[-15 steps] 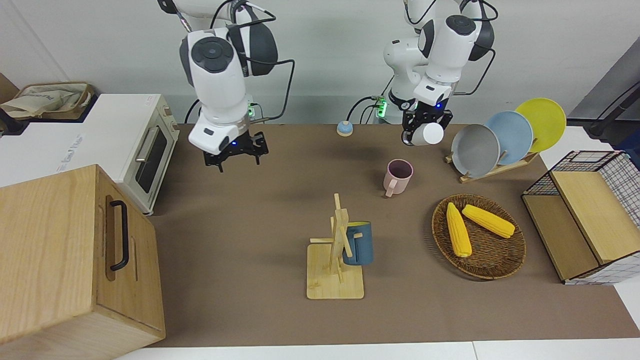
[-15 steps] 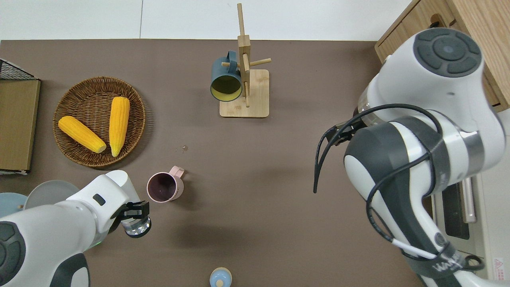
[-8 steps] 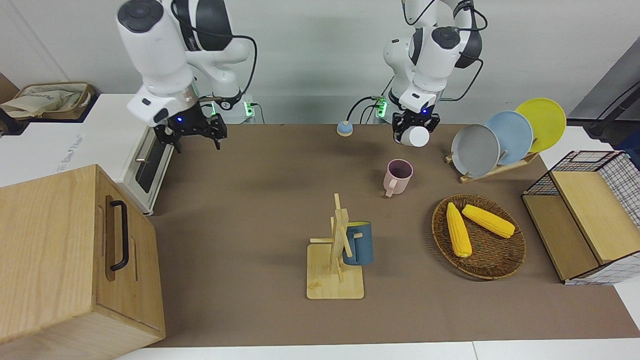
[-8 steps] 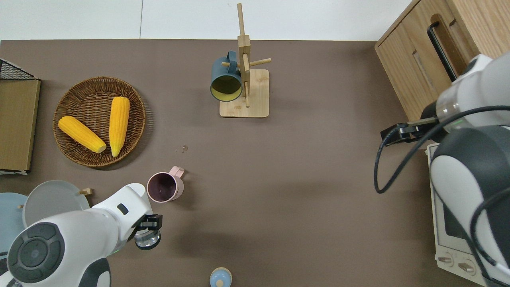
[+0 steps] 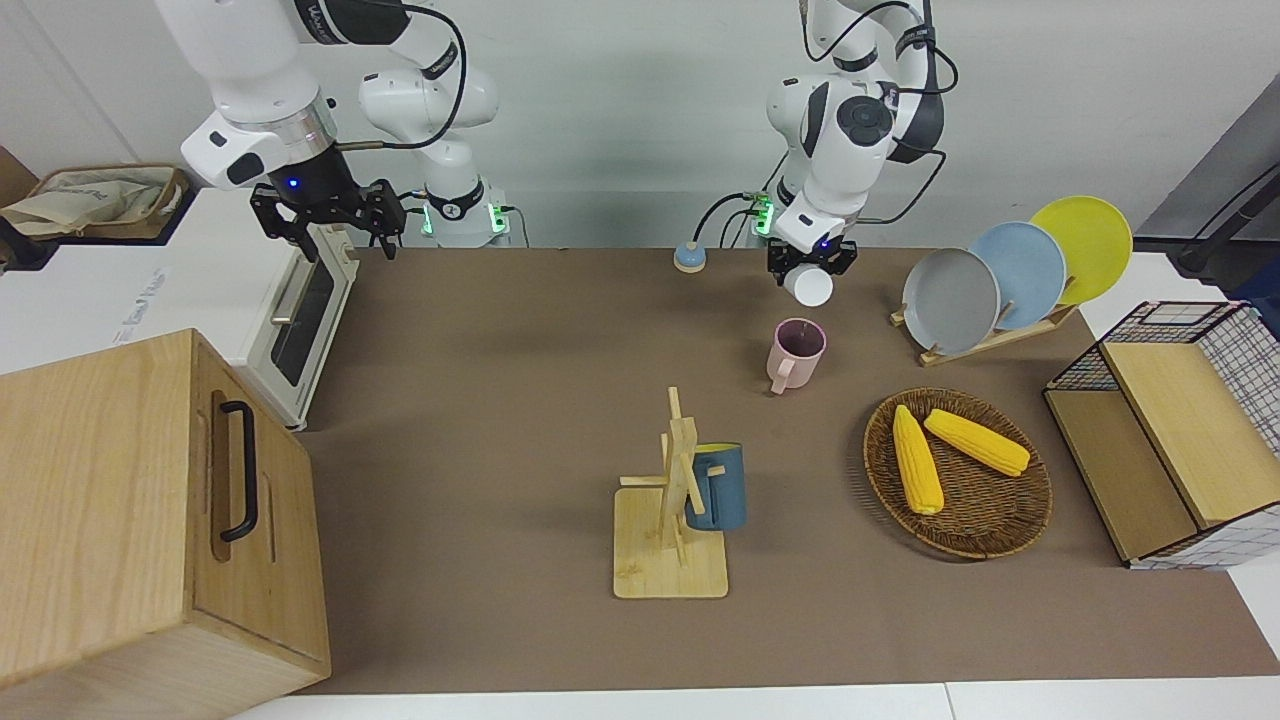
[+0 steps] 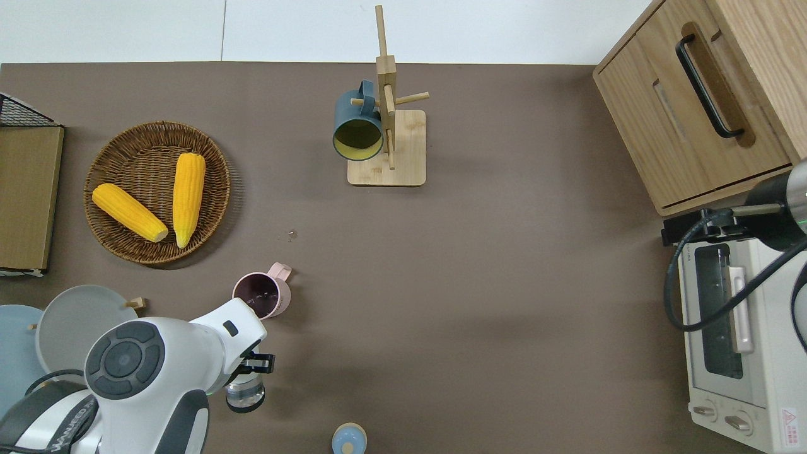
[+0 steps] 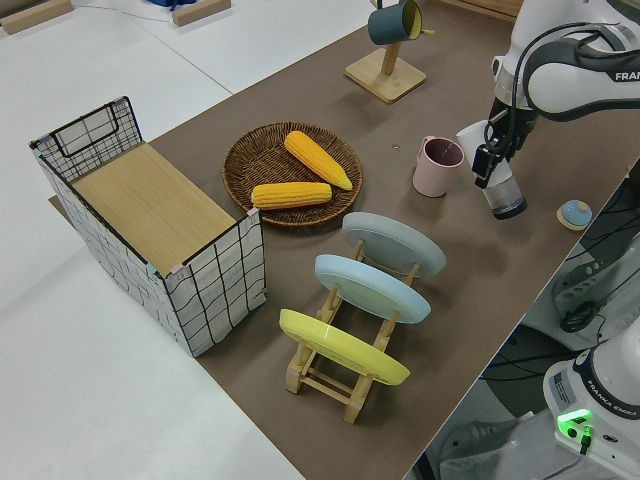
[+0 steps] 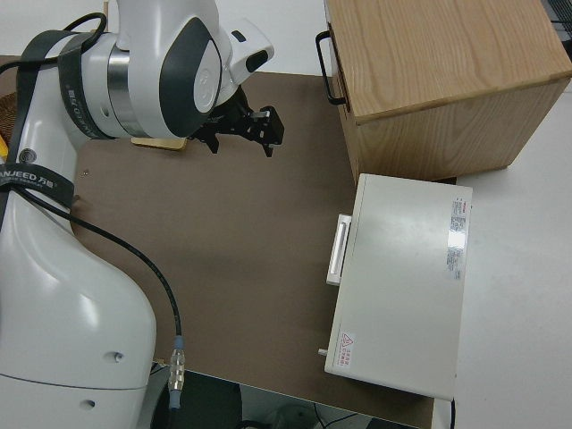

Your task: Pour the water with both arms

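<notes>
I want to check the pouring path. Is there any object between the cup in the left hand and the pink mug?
Nothing visible does. The left hand holds the clear cup over bare mat, and the pink mug stands just farther from the robots.

Bright, even indoor light, with soft shadows and sharp focus in all four views.

You get diffuse light from above: the mug rack (image 5: 670, 500) and pink mug (image 5: 795, 352) cast faint, soft-edged shadows on the brown table mat (image 5: 500, 400). You see small glossy highlights on the white arm shells, and the white floor in the left side view runs close to washed out. Nothing shows motion blur, and straight edges stay straight toward the corners.
</notes>
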Available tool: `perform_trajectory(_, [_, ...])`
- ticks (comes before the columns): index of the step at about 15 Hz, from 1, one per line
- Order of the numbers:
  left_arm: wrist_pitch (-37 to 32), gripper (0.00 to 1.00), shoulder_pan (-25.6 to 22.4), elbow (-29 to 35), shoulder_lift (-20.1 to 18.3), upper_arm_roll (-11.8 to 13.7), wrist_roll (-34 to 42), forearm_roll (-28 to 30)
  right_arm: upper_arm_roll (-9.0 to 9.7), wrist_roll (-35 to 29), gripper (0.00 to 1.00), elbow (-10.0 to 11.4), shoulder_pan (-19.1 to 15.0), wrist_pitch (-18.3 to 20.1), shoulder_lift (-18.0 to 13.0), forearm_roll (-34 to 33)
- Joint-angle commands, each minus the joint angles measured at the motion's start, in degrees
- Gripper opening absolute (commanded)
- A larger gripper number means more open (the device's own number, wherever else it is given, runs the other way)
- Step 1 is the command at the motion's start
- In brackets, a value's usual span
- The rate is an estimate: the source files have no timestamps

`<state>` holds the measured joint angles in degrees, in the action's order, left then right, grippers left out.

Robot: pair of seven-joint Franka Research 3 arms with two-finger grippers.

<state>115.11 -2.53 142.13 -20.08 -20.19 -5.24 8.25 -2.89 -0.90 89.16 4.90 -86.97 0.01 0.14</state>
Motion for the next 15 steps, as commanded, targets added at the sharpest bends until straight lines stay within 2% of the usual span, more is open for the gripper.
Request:
perform_trajectory(1, [-4.9,0.00,-0.4,-4.6,3.6,0.3,-0.2,-2.5,0.61,1.0,0.994,0.0,0.0,0.2,-0.4,0.5])
perform_trajectory(8, [-6.3,0.00,-0.5,-6.0,5.1,0.3,-0.4,-3.3,1.31,1.0,0.994,-0.7,0.2,0.0,-0.4,0.8])
perform_trajectory(11, [-10.6,0.00,-0.5,-9.2,7.0,0.5,-0.6,-3.4,1.31,1.0,0.994,-0.7,0.2,0.0,-0.4,0.8])
perform_trajectory(15, [-14.4,0.00,-0.8,-12.0,7.3,1.0,-0.3,-3.4,1.31,1.0,0.994,-0.7,0.2,0.0,-0.4,0.8])
